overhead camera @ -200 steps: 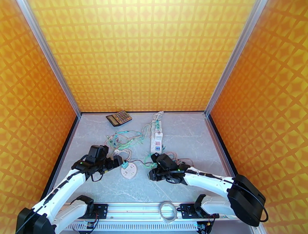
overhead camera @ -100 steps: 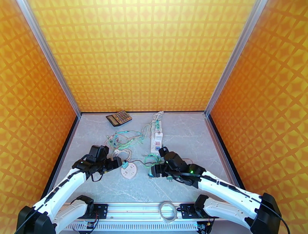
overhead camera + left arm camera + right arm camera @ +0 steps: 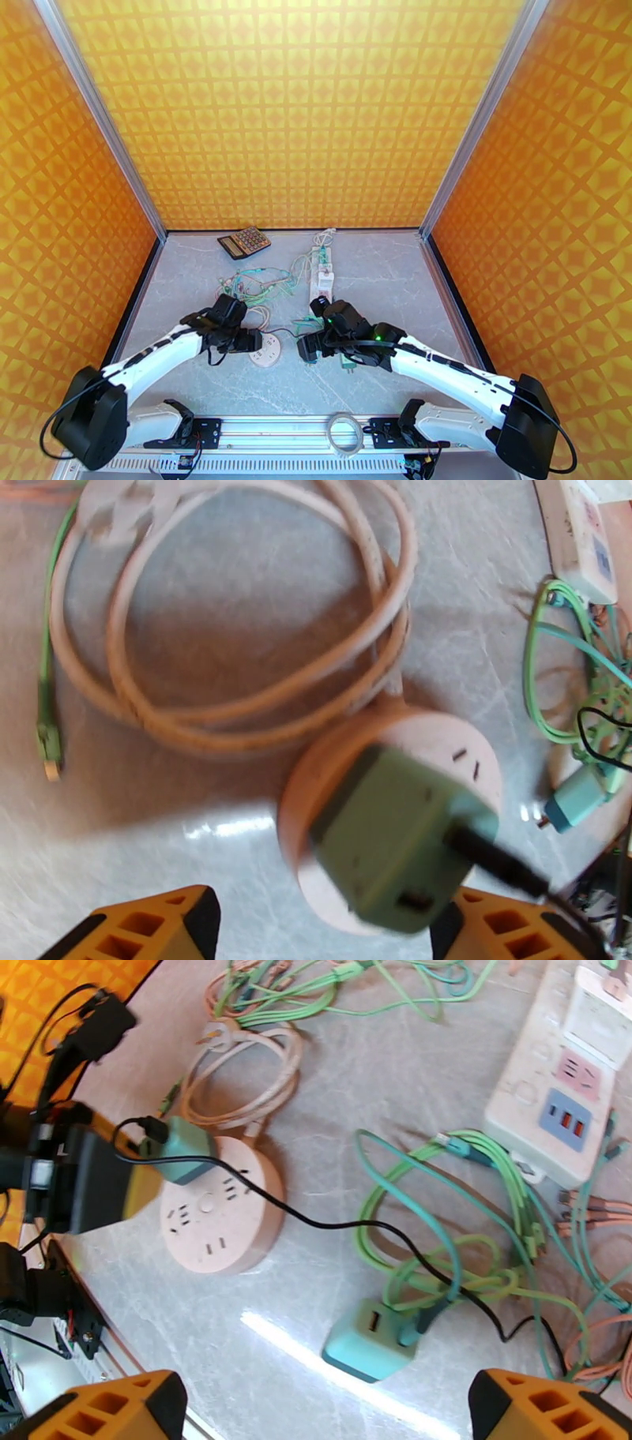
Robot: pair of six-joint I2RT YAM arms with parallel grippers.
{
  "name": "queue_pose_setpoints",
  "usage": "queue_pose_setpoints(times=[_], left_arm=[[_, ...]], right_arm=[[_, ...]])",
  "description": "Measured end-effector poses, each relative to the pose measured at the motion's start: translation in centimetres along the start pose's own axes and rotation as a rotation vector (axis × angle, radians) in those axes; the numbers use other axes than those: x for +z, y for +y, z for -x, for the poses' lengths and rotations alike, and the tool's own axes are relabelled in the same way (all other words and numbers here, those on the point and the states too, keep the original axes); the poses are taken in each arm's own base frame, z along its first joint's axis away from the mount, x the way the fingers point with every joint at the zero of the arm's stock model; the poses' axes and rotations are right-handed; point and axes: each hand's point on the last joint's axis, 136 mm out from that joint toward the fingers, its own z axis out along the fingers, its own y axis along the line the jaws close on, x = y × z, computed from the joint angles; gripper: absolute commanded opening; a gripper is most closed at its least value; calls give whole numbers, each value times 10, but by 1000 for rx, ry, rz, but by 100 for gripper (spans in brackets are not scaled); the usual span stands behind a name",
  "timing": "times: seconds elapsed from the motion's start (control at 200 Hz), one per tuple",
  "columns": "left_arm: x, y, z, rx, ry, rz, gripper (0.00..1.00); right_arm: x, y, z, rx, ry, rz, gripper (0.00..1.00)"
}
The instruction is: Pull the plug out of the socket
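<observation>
Two arms have closed in over the last second. Our left gripper (image 3: pixel 328 926), earlier at the left edge of the round socket (image 3: pixel 442 740), now straddles the green plug (image 3: pixel 395 835), spread wide and not yet gripping. The plug sits seated in the socket on the desk (image 3: pixel 395 276), its black cable (image 3: pixel 332 1224) trailing right. Our right gripper (image 3: pixel 332 1414), also wide, hovers near a loose teal charger (image 3: pixel 371 1347). We judge closing on the plug comes next.

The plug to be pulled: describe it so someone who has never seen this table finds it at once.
On the grey table lies a round pink socket. The plug is the blocky green one seated on its rim, trailing a black cable; its teal lookalike lies loose on the table.
</observation>
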Motion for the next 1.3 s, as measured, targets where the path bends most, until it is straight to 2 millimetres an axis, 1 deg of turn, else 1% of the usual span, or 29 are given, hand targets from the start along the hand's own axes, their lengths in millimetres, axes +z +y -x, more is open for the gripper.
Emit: queue_pose_setpoints(times=[0.1,0.16,0.205,0.275,0.33,0.39,0.445,0.495,0.555,0.6,0.765,0.84,0.87,0.975,1.06,1.125,1.19,1.3], left_arm=[[2,-8,14,62,-11,16,70],[5,-11,17,99,-6,24,65],[9,-12,16,121,6,31,61],[16,-13,10,159,34,41,57],[20,-13,6,181,55,49,50],[22,-12,3,199,67,56,39],[22,-12,3,203,68,60,37],[22,-12,3,205,67,61,33],[22,-13,3,204,67,60,32],[22,-13,3,189,62,60,29],[22,-14,2,112,38,64,27],[22,-14,2,77,24,79,26],[22,-14,2,65,20,85,26],[22,-14,2,25,8,98,24],[22,-14,2,4,3,103,24],[22,-14,2,-12,1,105,24],[22,-14,2,-25,-2,110,24],[22,-14,2,-41,-4,111,26]], right_arm=[[3,6,2,-2,-2,32,97],[4,9,4,-1,-4,50,96],[5,11,5,0,-6,60,95],[7,14,7,4,-11,76,93],[9,17,9,9,-15,89,90],[11,20,11,16,-17,107,86],[14,23,12,20,-18,122,84],[18,25,13,27,-15,135,83],[23,27,11,35,-3,147,80],[27,28,11,45,5,158,78],[40,37,14,95,16,211,71],[48,41,16,123,16,235,64],[52,42,17,140,17,245,60],[65,47,21,196,20,277,40],[79,46,19,252,48,276,32],[89,45,17,284,72,265,31],[98,41,13,317,95,249,33],[108,35,5,361,124,222,34]])
